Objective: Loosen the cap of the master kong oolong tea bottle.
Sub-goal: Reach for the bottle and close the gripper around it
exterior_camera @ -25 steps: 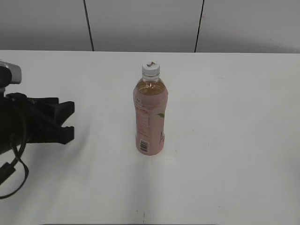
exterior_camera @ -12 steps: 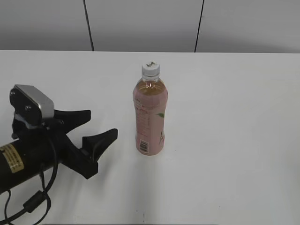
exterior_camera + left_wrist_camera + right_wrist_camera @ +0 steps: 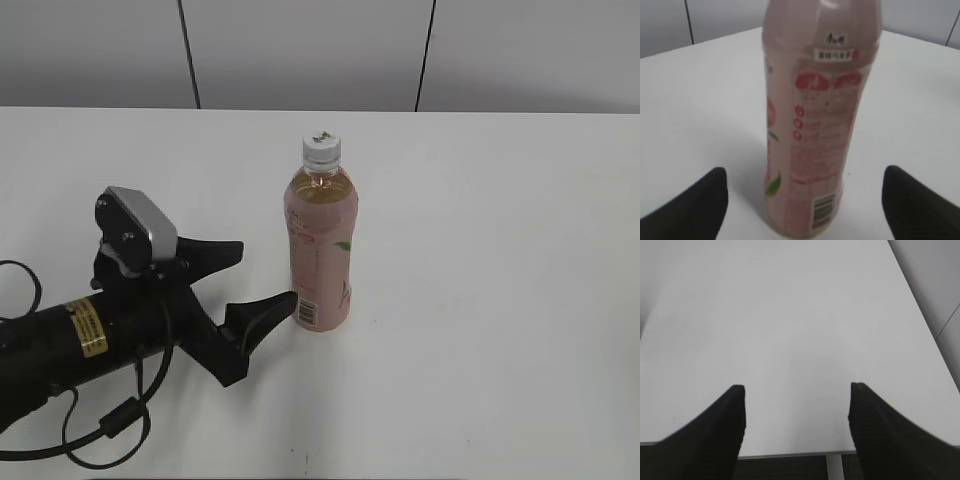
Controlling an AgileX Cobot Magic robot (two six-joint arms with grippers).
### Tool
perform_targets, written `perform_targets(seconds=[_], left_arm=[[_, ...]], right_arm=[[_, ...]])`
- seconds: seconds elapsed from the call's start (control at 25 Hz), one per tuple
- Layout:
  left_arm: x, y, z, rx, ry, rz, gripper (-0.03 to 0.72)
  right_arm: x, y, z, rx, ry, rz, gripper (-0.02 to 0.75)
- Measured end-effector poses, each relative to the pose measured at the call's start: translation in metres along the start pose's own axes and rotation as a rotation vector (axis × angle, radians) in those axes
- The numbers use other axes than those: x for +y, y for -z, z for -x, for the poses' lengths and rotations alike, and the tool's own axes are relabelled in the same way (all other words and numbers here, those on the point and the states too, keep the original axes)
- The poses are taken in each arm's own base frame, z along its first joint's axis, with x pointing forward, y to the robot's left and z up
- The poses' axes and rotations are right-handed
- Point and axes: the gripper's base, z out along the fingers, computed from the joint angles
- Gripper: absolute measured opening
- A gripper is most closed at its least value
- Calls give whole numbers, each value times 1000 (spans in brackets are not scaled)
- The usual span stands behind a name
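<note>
Slim clear plastic bottle of amber tea with pink wrap label (image 3: 320, 250) stands upright near the middle of the white worktop (image 3: 500, 300). Small round white ribbed screw cap (image 3: 322, 149) sits on its neck, dark mark on top, nothing touching it.

Left gripper (image 3: 258, 280) is low over the worktop, just left of the bottle, pointing at its lower half. Black fingers (image 3: 262, 312) spread wide. Near fingertip sits right by the bottle base next to the barcode; can't tell from the exterior view if it's touching. Far finger ends short of the bottle, clear gap to the label. Silver-grey wrist camera housing (image 3: 138, 232) sits on top of the black arm, yellow sticker (image 3: 88, 328) on the arm body, black cable (image 3: 110, 425) looping under it.

Left wrist view: bottle (image 3: 812, 125) fills the centre, blurry, label text and barcode facing the camera, green leaf print at lower left. Left gripper (image 3: 805, 205) has one fingertip at each bottom corner, bottle lined up between them but not enclosed, nothing gripped.

Right wrist view: right gripper (image 3: 796, 415) is also spread wide, both dark fingers (image 3: 715, 432) over bare worktop at its edge, holding nothing. Right arm is not in the exterior view.
</note>
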Motion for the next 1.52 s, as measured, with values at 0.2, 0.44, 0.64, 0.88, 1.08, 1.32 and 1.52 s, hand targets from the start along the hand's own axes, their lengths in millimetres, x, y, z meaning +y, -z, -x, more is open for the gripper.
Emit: perform_targets(seconds=[0.2,0.44,0.64,0.88,1.08,1.32,1.52], left_arm=[[2,-14,12,-51,-34,-47,573],[8,-34,16,-81,-14,-89,573],[11,-49,21,-105,-26,-127,573],[13,-63,17,-106,-27,-147,573],[16,-69,24,-132,-40,-143,537],[16,-70,24,-123,-45,-148,409],[15,-70,23,-120,-55,-164,409]], right_arm=[[0,0,0,0,0,0,491],[0,0,0,0,0,0,491],[0,0,0,0,0,0,491],[0,0,0,0,0,0,491],[0,0,0,0,0,0,491],[0,0,0,0,0,0,491],[0,0,0,0,0,0,491]])
